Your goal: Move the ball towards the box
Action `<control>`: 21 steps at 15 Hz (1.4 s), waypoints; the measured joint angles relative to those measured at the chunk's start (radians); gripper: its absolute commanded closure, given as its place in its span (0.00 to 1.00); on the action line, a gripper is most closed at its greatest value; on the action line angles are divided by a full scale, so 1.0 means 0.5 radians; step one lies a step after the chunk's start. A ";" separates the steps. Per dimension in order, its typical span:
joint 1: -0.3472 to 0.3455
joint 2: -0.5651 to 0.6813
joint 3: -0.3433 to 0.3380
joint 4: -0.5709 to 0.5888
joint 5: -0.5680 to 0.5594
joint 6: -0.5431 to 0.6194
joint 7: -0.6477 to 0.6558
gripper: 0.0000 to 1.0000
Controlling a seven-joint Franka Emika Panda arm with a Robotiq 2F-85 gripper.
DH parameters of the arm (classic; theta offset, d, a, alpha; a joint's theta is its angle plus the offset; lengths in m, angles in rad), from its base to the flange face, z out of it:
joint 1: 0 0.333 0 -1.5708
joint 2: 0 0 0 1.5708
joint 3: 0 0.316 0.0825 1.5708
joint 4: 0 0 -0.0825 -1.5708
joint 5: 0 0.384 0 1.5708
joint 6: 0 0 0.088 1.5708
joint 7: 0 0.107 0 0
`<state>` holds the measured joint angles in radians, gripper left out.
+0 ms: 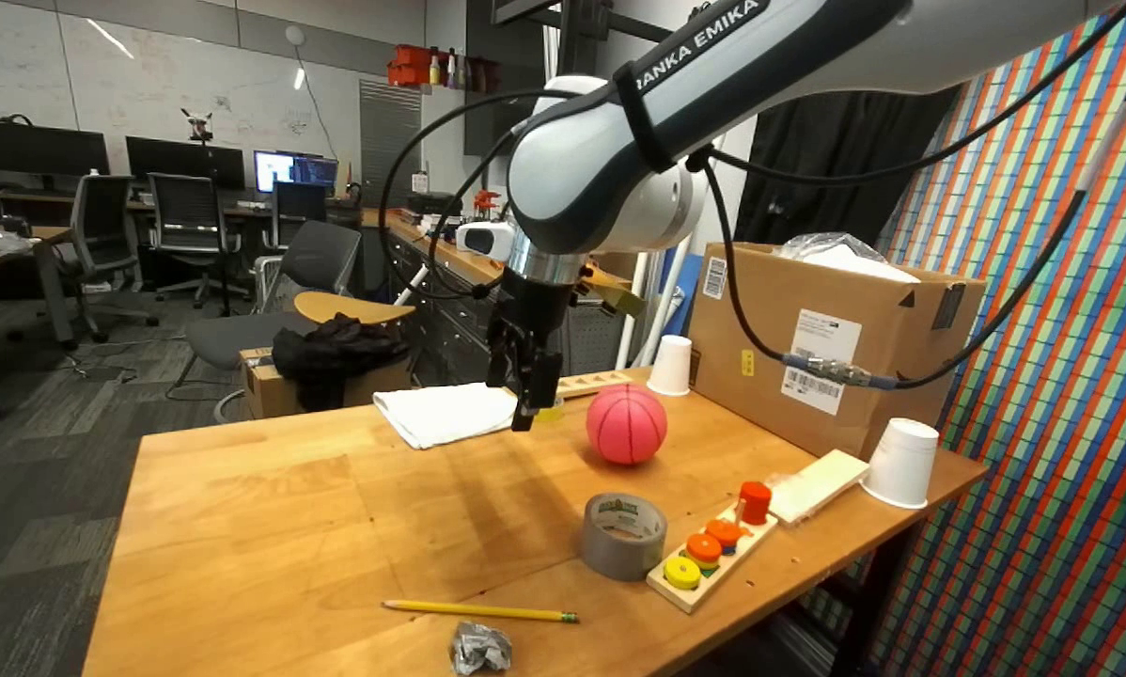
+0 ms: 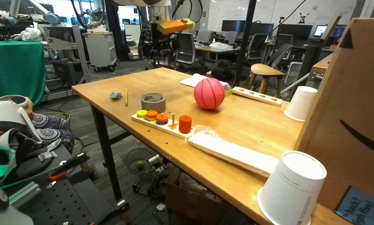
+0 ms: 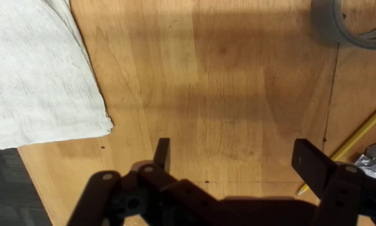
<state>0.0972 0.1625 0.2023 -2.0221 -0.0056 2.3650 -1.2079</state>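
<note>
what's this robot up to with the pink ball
The robot arm is meant to move the pink ball towards a box, most likely the big cardboard box on the table. At this moment it is handling nothing: the gripper hangs open above the tabletop. The ball rests on the table, apart from both gripper and box, so the move looks not yet done. A roll of grey tape and a yellow pencil lie there too.

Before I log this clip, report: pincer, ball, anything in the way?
Pincer open, holding nothing. Ball on table, apart from box. Cups near box, possibly crowding the path.
</note>
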 measured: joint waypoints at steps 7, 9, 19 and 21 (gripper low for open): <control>-0.035 0.178 -0.038 0.136 0.066 -0.002 -0.010 0.00; -0.064 0.246 -0.072 0.176 0.064 -0.005 -0.007 0.00; -0.283 0.361 -0.406 0.130 -0.254 0.167 0.259 0.00; -0.300 0.287 -0.507 0.035 -0.459 0.296 0.400 0.00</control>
<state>-0.0528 0.3060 -0.0511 -2.0044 -0.2352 2.5132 -1.0078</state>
